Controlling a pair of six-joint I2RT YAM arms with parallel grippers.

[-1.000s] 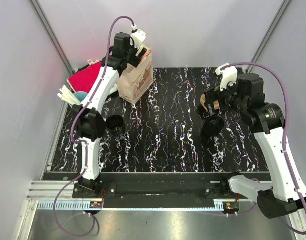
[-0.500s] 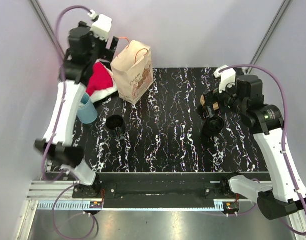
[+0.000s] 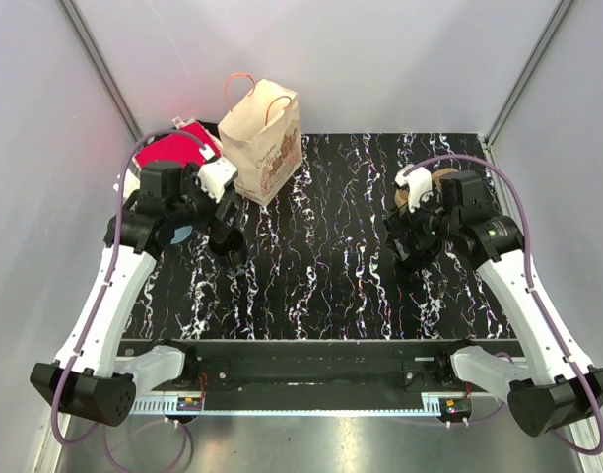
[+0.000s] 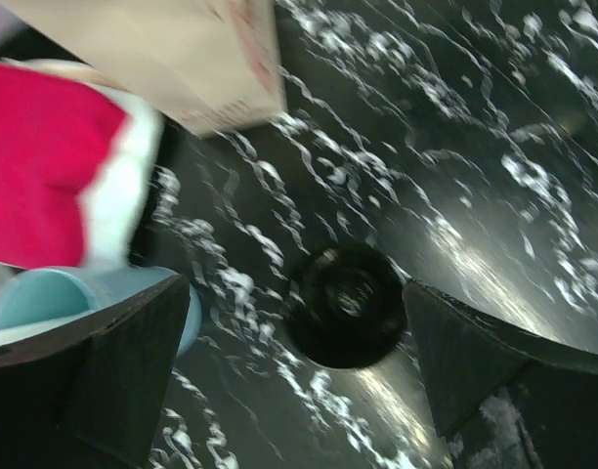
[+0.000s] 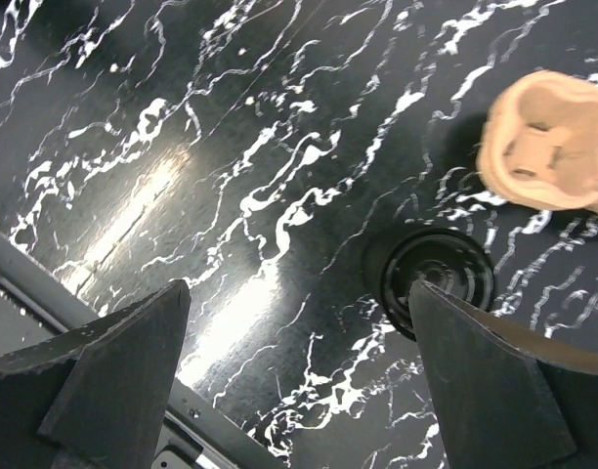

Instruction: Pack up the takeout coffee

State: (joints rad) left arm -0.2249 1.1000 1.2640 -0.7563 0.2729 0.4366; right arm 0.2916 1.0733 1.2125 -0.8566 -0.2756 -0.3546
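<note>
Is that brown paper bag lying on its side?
No, the paper bag stands upright on its base at the far edge of the table.

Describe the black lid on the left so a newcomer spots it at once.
Find the brown paper bag standing at the back edge of the table. In front of it lies the black lid, flat on the marbled top. Unlike the other black lid far right, it has a teal cup beside it.

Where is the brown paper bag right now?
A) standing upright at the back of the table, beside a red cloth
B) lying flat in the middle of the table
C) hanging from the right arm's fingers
A: the paper bag stands upright at the table's far edge, next to the red cloth.
</note>
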